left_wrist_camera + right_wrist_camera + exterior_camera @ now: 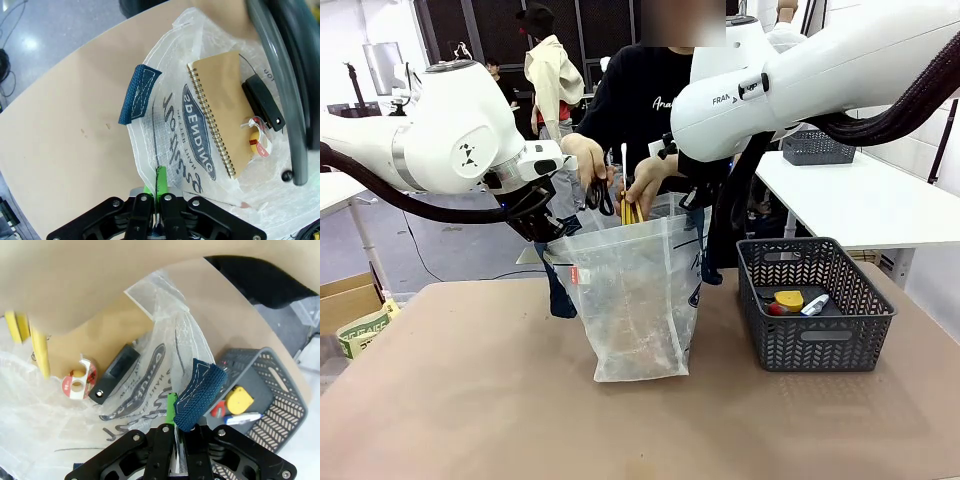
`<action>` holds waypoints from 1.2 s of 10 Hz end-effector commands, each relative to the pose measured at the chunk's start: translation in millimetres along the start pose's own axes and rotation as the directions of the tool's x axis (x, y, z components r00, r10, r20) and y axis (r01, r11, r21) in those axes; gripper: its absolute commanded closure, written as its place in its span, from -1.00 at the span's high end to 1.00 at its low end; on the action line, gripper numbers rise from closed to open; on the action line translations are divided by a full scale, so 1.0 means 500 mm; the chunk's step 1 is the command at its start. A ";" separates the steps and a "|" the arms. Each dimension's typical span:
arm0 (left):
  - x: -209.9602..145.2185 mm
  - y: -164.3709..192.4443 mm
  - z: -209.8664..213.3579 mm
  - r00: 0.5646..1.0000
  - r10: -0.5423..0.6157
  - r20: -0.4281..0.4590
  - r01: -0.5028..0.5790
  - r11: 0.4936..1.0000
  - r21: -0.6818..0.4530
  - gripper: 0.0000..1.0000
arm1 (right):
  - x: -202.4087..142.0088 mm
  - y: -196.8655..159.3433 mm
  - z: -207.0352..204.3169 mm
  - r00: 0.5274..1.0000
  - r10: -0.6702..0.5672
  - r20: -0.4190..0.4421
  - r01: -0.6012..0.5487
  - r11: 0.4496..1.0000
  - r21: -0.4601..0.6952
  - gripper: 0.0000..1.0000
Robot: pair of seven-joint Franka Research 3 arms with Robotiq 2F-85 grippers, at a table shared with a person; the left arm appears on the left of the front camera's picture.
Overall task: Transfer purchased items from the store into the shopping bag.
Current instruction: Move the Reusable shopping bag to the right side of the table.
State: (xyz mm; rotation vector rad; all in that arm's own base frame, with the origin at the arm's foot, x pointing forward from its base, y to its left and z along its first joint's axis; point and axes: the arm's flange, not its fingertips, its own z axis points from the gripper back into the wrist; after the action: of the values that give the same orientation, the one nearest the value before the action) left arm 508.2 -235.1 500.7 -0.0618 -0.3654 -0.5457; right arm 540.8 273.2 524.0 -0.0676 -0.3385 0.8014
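Left gripper (544, 228) is pinched fully closed on the left rim of the shopping bag (635, 300), which stands upright mid-table. A person's hand (648, 182) holds yellow sticks (631, 212) at the bag's mouth. Right gripper (176, 422) is clamped tight on the opposite rim beside a navy strap (200, 395), and the store (815, 345) sits just right of the bag.

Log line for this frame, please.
left gripper: shut on shopping bag rim | right gripper: shut on rim | person's hand: scissors above bag | store: items inside
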 end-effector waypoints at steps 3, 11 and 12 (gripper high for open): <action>0.000 0.004 0.003 1.000 -0.006 0.000 0.006 1.000 0.012 -1.00 | -0.004 -0.003 -0.004 1.000 -0.005 -0.006 0.005 1.000 0.001 -1.00; 0.000 0.004 0.003 1.000 -0.006 0.000 0.006 1.000 0.012 -1.00 | -0.004 -0.003 -0.004 1.000 -0.005 -0.006 0.005 1.000 0.001 -1.00; 0.000 0.004 0.003 1.000 -0.006 0.000 0.006 1.000 0.012 -1.00 | -0.004 -0.003 -0.004 1.000 -0.005 -0.006 0.005 1.000 0.001 -1.00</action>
State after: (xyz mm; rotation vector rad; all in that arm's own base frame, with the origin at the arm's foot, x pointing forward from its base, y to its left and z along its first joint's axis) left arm 508.3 -235.0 500.7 -0.0618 -0.3654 -0.5456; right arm 540.8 273.3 523.9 -0.0675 -0.3382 0.8014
